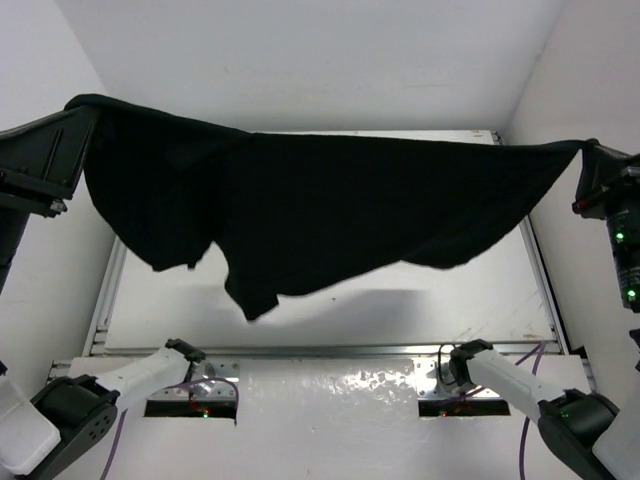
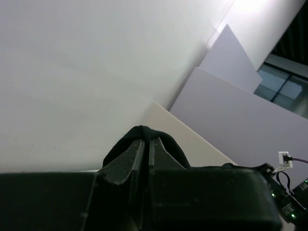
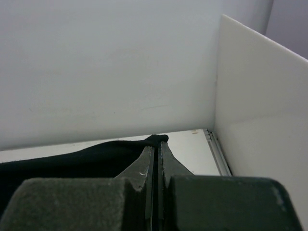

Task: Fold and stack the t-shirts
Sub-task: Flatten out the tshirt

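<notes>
Black t-shirt [image 1: 330, 215] hung stretched across frame middle. Upper left: left gripper [image 2: 144, 143] clenched on cloth end. Upper right: right gripper [image 3: 157, 144] clenched on other end.

Bright, even light; soft t-shirt [image 1: 330, 210] shadow on table [image 1: 400, 310] (near edge glares); wrist foregrounds blurred.

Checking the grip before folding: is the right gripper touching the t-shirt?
Touching. The right wrist view shows the right gripper pinching a bunched edge of the t-shirt between its closed jaws.
</notes>
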`<state>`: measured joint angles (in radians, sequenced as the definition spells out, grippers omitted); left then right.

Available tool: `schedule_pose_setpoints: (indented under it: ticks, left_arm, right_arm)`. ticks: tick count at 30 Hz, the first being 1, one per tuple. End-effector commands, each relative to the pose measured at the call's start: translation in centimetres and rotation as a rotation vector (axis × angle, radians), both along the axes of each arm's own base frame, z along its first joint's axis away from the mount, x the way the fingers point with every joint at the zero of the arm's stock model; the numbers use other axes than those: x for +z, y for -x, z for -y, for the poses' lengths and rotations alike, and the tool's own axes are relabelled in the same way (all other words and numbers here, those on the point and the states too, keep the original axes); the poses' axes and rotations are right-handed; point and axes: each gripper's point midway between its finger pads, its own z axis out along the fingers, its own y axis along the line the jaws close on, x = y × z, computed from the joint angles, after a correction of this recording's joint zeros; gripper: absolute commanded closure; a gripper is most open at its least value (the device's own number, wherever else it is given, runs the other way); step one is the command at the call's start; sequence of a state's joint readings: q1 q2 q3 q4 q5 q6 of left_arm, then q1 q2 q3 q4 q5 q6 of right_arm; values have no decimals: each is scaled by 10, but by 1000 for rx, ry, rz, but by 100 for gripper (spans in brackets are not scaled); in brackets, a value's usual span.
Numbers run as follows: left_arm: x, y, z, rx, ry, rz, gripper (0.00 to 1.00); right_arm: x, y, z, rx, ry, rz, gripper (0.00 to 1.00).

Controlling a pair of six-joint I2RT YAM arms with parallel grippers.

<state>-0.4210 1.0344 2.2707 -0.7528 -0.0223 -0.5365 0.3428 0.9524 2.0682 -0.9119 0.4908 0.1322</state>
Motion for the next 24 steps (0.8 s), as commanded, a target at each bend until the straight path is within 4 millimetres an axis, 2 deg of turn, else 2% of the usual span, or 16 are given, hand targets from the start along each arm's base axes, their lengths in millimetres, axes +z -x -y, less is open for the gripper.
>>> schedule_pose_setpoints:
  ticks: [1, 3, 6, 7, 9, 10, 11, 14, 15, 16, 18, 19, 20, 21, 23, 24]
  left_arm:
    - [-19, -57, 4, 100, 2, -123, 100]
    - [-30, -80, 1, 167, -13, -178, 100]
    - [-60, -134, 2, 289, -74, -288, 100]
    - [-75, -158, 9, 312, -104, -333, 100]
    - [-102, -191, 13, 368, -161, -387, 100]
    - [-112, -213, 17, 401, -170, -396, 100]
    - [-124, -226, 21, 407, -192, -412, 100]
    - [-180, -287, 33, 419, -278, -495, 100]
    - [-214, -319, 28, 428, -303, -566, 100]
    - [-225, -335, 35, 379, -307, -570, 100]
    - [-257, -369, 32, 372, -310, -621, 100]
    - [-289, -401, 29, 366, -320, -654, 100]
    - [-306, -417, 27, 367, -325, -669, 100]
    - [-348, -444, 23, 372, -343, -728, 100]
    - [-367, -476, 31, 316, -326, -692, 100]
    - [-416, -500, 32, 285, -341, -743, 100]
  right_arm:
    - [-14, -45, -15, -7, 43, -68, 100]
    - [-26, -75, -26, -6, 76, -127, 100]
    - [-40, -111, -36, -21, 110, -194, 100]
    - [-57, -138, -44, -30, 146, -248, 100]
    - [-79, -166, -49, -57, 178, -305, 100]
    - [-104, -192, -55, -63, 199, -353, 100]
    - [-118, -205, -57, -65, 204, -378, 100]
    - [-176, -251, -57, -57, 177, -475, 100]
    - [-193, -266, -53, -48, 146, -490, 100]
    - [-220, -286, -55, -40, 146, -541, 100]
    - [-252, -310, -49, -51, 140, -589, 100]
    - [-261, -326, -50, -46, 136, -586, 100]
    - [-304, -348, -47, -58, 147, -664, 100]
    - [-322, -361, -45, -67, 150, -691, 100]
    - [-347, -392, -43, -62, 125, -703, 100]
    - [-400, -411, -37, -69, 124, -784, 100]
